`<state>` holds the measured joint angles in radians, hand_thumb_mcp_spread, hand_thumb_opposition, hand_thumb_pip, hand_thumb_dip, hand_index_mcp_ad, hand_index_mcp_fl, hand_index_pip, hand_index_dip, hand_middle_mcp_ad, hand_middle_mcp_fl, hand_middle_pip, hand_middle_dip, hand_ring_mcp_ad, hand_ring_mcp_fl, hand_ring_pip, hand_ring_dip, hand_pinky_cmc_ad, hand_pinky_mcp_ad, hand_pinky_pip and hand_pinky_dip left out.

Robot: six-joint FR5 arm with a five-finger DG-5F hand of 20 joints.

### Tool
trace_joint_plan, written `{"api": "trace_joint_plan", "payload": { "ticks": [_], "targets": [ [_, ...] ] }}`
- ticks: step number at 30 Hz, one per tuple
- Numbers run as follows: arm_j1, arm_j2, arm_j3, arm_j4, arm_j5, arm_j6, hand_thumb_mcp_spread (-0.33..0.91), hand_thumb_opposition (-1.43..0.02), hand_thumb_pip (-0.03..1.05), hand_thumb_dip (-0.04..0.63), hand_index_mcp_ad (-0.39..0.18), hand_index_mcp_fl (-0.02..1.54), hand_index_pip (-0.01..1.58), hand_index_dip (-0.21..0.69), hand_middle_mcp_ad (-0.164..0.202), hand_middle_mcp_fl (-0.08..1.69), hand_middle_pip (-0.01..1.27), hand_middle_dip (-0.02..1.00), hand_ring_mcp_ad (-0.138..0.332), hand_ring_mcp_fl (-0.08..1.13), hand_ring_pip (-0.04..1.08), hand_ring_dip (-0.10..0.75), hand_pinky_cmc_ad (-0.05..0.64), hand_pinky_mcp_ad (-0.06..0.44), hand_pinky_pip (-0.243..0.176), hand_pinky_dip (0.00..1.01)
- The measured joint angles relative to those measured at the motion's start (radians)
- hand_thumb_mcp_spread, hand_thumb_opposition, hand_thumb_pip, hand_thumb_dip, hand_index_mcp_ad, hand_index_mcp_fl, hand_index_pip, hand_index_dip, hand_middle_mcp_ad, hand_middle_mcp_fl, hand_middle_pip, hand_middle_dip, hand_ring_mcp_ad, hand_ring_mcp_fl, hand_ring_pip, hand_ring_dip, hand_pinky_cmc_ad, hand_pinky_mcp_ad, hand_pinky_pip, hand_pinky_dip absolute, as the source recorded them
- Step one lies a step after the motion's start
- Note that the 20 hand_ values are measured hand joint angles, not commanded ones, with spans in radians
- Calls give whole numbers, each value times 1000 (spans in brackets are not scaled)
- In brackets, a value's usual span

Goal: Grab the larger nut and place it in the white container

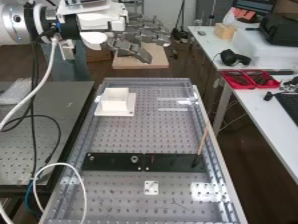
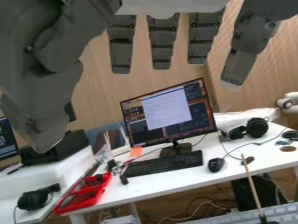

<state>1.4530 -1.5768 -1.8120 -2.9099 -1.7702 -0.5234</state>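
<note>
High above the bench's far end, the hand (image 1: 141,39) stands open, beyond and above the white container (image 1: 114,102). In the wrist view the hand (image 2: 163,42) has straight, spread fingers with nothing between them. The square white container rests on its flat base on the perforated bench, its inside too indistinct to read. On the flat black bar (image 1: 174,163) the small smaller nut (image 1: 91,158) sits near one end, and the larger nut stands nearer the bar's middle.
A thin wooden stick (image 1: 202,142) rises from the bar's right part. A small white plate (image 1: 151,187) lies below the bar. Raised rails edge the bench (image 1: 126,137). Cables loop at the left; a white side table (image 1: 256,107) with red trays (image 1: 249,79) stands right.
</note>
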Motion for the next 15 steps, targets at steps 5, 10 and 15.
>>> {"api": "trace_joint_plan", "payload": {
  "ticks": [5, 10, 15],
  "targets": [
    [-21, -2, 40, -59, 6, -52, 98, -808, 667, 140, -150, 37, 358, -89, 72, 44, 126, 227, 178, 0, 117, 87, 412, 358, -124, 672],
    [-34, -10, 68, -94, 8, -71, 94, -801, 665, 140, -138, 52, 328, -75, 72, 44, 126, 239, 178, 0, 110, 101, 429, 354, -124, 637],
    [-44, -21, 100, -135, 5, -83, 94, -787, 668, 140, -138, 52, 312, -58, 72, 40, 126, 239, 178, -2, 87, 103, 431, 354, -124, 637]
  ]
}}
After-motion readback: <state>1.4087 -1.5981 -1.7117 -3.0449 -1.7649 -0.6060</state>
